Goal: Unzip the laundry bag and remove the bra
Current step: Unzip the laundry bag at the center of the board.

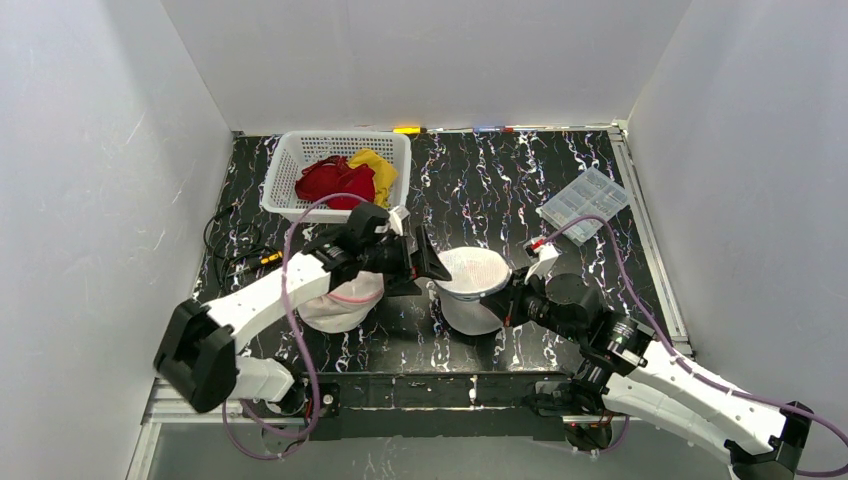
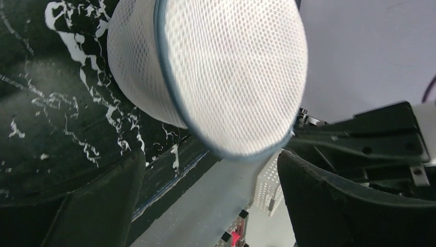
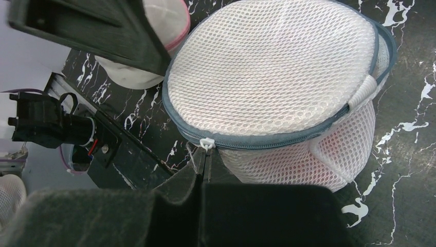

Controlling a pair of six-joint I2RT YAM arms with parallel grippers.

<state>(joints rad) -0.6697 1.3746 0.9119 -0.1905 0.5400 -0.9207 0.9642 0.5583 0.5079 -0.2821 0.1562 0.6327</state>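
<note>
1. The laundry bag [image 1: 473, 290], round white mesh with blue-grey trim, sits at centre frame on the black marbled table [image 1: 480, 180]. It is zipped shut, and pink fabric [image 3: 288, 159] shows through its side.
2. The right gripper [image 3: 204, 157] is pressed closed, pinching the white zipper pull [image 3: 206, 143].
3. The left gripper [image 1: 425, 262] is spread wide just left of the bag, without touching it.
4. A second mesh bag [image 1: 340, 300] lies under the left arm.
5. A white basket [image 1: 300, 150] of clothes sits at upper left.

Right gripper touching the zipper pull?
Touching. Right wrist view: the shut right gripper pinches the zipper pull on the laundry bag.
</note>
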